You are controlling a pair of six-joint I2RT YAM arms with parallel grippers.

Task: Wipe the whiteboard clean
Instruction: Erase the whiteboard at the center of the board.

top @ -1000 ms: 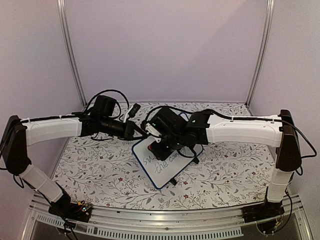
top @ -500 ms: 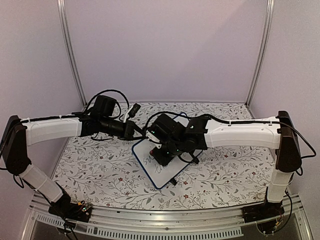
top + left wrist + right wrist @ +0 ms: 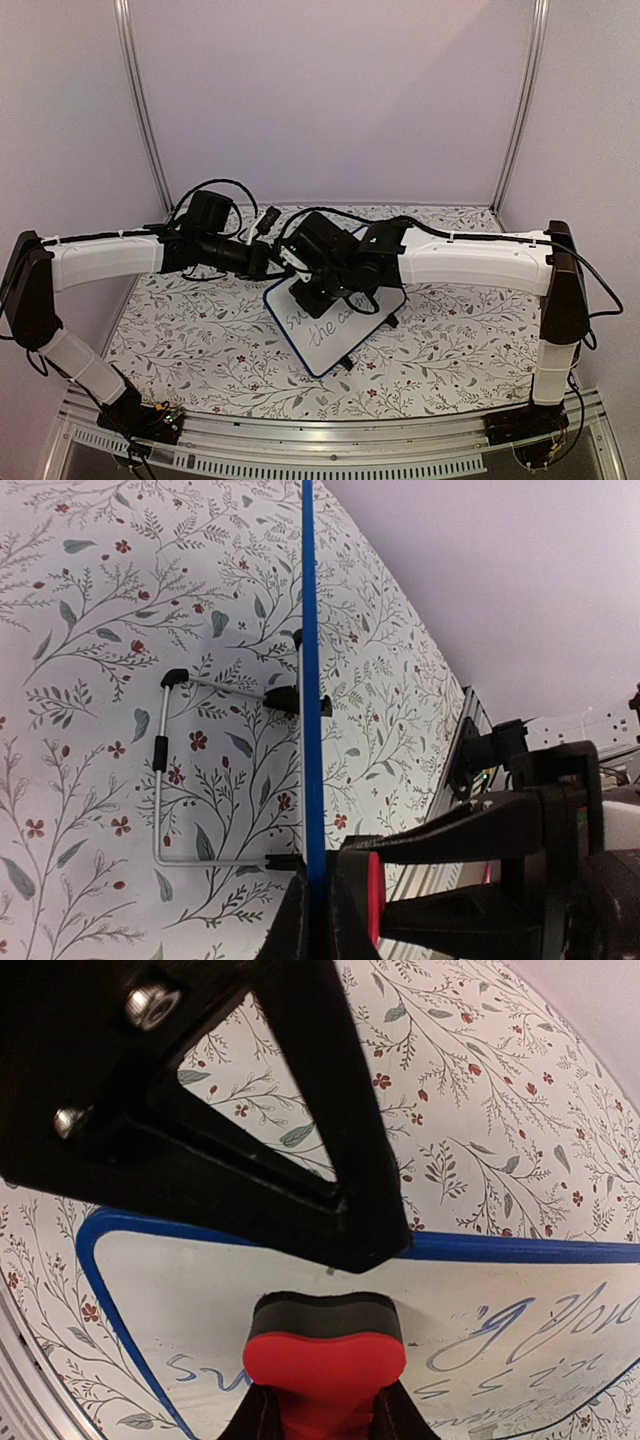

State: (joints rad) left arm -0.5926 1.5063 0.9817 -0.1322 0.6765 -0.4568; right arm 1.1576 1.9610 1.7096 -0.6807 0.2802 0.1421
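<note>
The whiteboard point(image 3: 325, 345) stands tilted on the flowered cloth, blue-framed, with blue handwriting on its face point(image 3: 180, 1290). In the left wrist view it shows edge-on as a blue line point(image 3: 309, 680). My left gripper point(image 3: 270, 270) point(image 3: 318, 925) is shut on the board's upper left edge. My right gripper point(image 3: 312, 296) point(image 3: 322, 1420) is shut on a red eraser block point(image 3: 325, 1355) point(image 3: 375, 900). Its black felt side presses on the board's upper left part, just under the left gripper's finger point(image 3: 250, 1110). Writing shows to the right of the eraser and below it.
A wire stand point(image 3: 160, 780) with black feet props the board from behind. The flowered cloth point(image 3: 200, 340) covers the table. An aluminium rail point(image 3: 300, 440) runs along the near edge, and purple walls with metal posts point(image 3: 140, 110) close the back.
The right gripper carried the eraser down over the board's writing, then back up to the upper left by the left gripper. The left arm and the board stayed put.
</note>
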